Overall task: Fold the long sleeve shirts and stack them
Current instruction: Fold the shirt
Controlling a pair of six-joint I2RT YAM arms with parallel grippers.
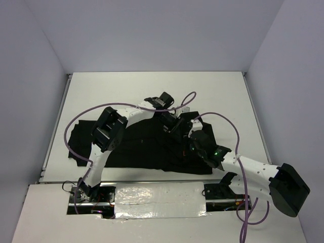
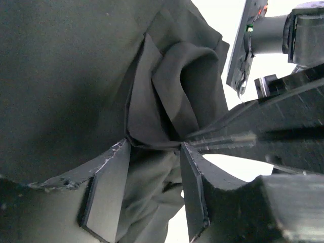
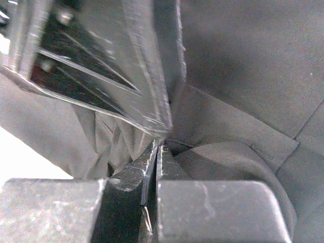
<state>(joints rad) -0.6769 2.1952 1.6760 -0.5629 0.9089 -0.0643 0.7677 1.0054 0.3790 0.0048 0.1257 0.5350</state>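
Black shirt [image 1: 142, 147] is noted spread on the white bench [image 1: 152, 91], long axis left to right, its far right part bunched where both arms meet: right pincer [image 3: 156, 152] is clenched seemingly on a fold there, left pincer [image 2: 154, 146] is released, jaws parted astride the same bunch.

item: black long sleeve shirt [image 1: 142, 147] | material: plain soft fabric | pose: laid mostly flat, one end extended toward the left edge of the table [image 1: 152, 86] | state: unfolded, bunched into raised folds toward the table's right side | place: spread over the table's near half
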